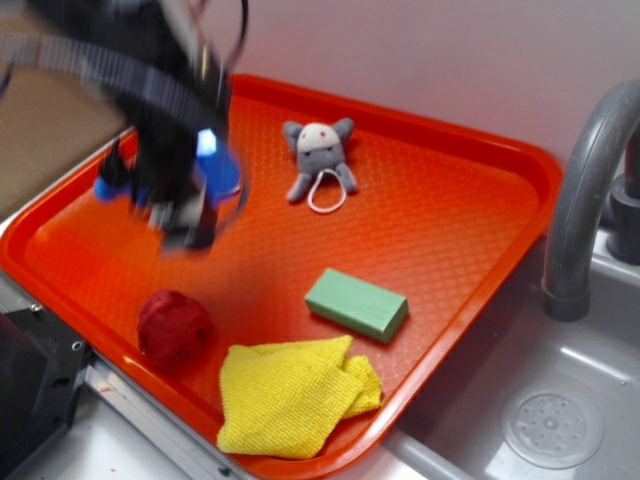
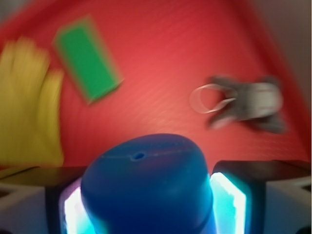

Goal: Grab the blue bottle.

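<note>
Tool (image 2: 146, 204) clamped on small solid-blue plastic bottle (image 2: 146, 190), above left part of orange plastic tray (image 1: 450, 230). Green rectangular block (image 1: 357, 303) nr tray's front edge w/ yellow cloth (image 1: 290, 395).

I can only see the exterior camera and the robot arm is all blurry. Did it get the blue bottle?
Observer: Yes. In the wrist view the blue bottle sits between both fingers of the gripper.
Operator: Which end of it can you see?
Observer: A flat round end with a tiny hole in the middle.
Operator: Is the bottle blurry there too?
Observer: Much less; the toys on the tray behind it are blurrier.
</note>
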You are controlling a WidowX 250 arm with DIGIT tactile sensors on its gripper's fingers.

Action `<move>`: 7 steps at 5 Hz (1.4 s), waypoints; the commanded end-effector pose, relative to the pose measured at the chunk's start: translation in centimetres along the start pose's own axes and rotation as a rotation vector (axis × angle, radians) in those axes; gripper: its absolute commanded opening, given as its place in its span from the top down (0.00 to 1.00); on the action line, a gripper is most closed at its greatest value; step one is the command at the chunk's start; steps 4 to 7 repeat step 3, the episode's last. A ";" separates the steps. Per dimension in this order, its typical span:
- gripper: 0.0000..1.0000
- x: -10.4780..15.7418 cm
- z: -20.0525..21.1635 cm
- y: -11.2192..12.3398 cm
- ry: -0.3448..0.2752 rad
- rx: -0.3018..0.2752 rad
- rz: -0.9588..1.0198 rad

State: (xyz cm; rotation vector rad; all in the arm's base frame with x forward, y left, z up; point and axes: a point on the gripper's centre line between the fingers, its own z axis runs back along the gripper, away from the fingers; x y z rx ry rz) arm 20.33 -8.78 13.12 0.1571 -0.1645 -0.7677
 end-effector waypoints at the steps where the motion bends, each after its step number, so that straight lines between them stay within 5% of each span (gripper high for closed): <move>1: 1.00 -1.2 9.2 3.1 0.056 -0.083 0.523; 3: 1.00 -2.7 11.8 4.0 0.066 0.007 1.019; 7: 1.00 -2.7 11.8 4.0 0.066 0.007 1.019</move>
